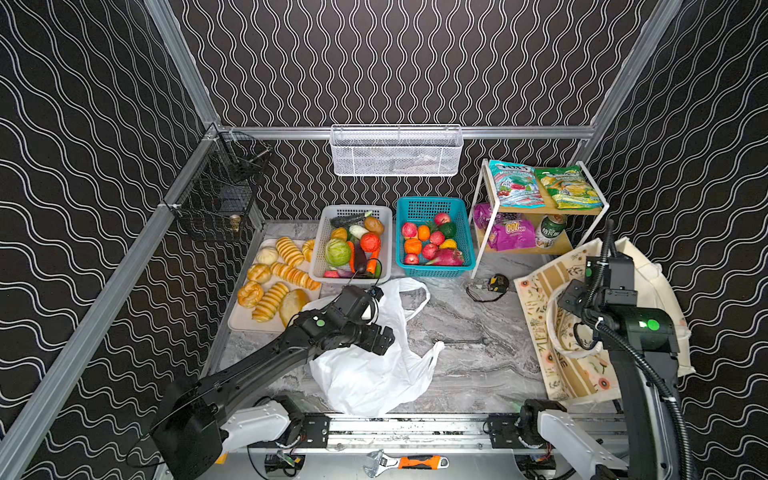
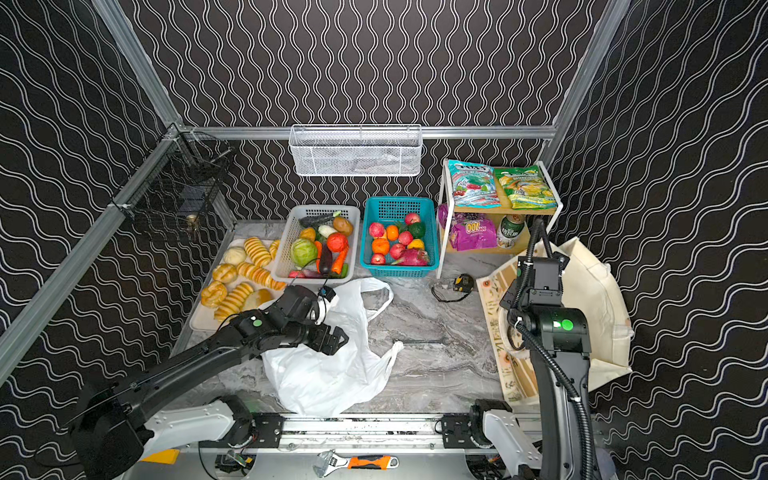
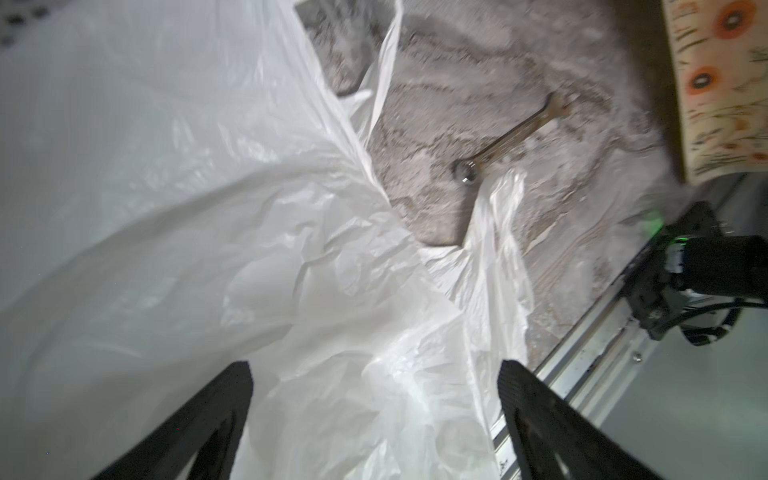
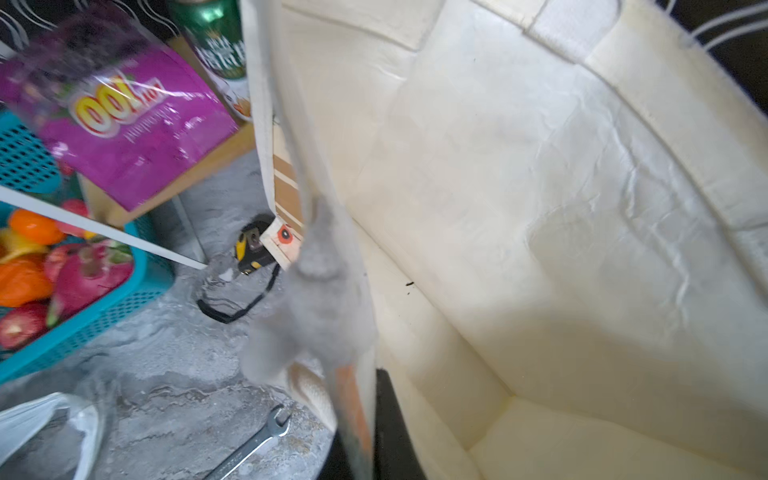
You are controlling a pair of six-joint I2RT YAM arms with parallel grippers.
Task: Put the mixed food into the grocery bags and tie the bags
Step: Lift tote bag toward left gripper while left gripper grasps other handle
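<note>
At the rim of the canvas tote [image 4: 540, 208] our right hand [image 4: 359, 415] is clamped on a fold of cloth; the inside looks empty, and we judge so thin a pinch could slip and let the mouth sag. Our left hand [image 3: 374, 365] hangs, jaws spread wide, over the plastic carrier bag [image 1: 374, 374] on the worktop [image 1: 457, 316], holding nothing; closing there may catch both layers and seal it. Beyond, the purple packet [image 1: 509, 232] and can [image 1: 550, 230] sit on the shelf [image 4: 220, 149], the cabbage [image 1: 337, 252] in the white basket [image 1: 357, 208], all unpacked
</note>
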